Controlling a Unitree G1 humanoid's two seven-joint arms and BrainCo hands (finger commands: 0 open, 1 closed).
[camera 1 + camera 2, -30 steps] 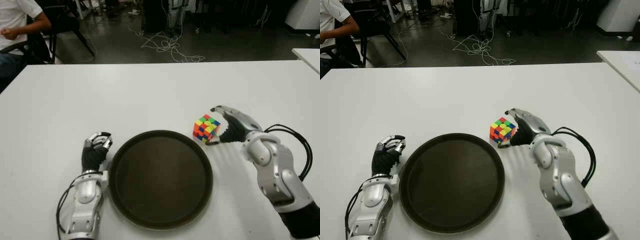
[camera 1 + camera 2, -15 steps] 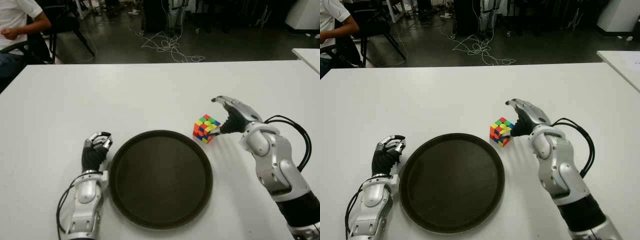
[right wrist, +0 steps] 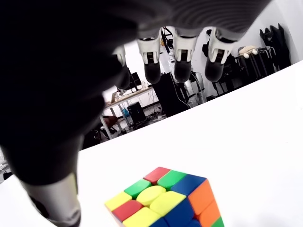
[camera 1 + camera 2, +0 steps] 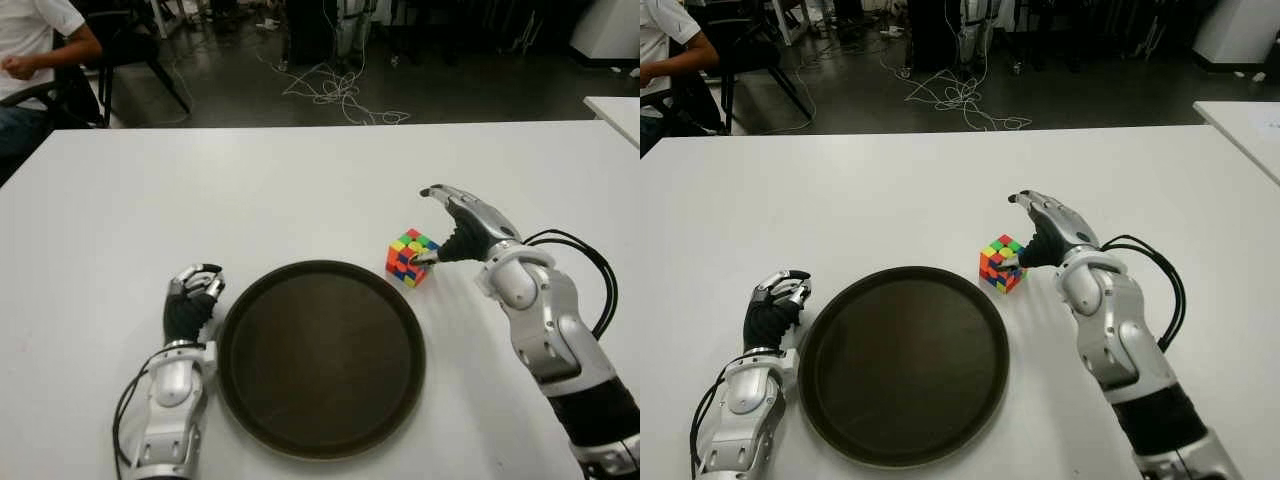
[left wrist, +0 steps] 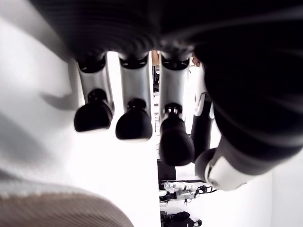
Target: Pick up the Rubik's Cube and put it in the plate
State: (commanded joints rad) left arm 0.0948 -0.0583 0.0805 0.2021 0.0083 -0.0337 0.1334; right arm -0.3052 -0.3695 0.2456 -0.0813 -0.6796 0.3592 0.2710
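Right now I am holding my right robot hand (image 4: 452,225) just beside the cube (image 4: 412,257), on its right side, with the fingers (image 3: 176,54) stretched out above and beyond it and nothing grasped; my thumb tip looks to be at the cube's near right edge, though I cannot tell whether it is touching. In the right wrist view the cube is sitting on the white desk (image 4: 300,190) below my palm, its yellow, green, red and blue stickers facing up, and the extended fingers are clear of it. The cube is resting on the desk just outside the plate (image 4: 322,357), near the plate's far right rim, not inside it. My left robot hand (image 4: 192,297) is showing just beside the plate's left rim, its fingers curled in and gripping nothing. A person in a white shirt (image 4: 30,50) is sitting beyond the desk's far left corner, and cables (image 4: 335,92) are lying on the floor behind.
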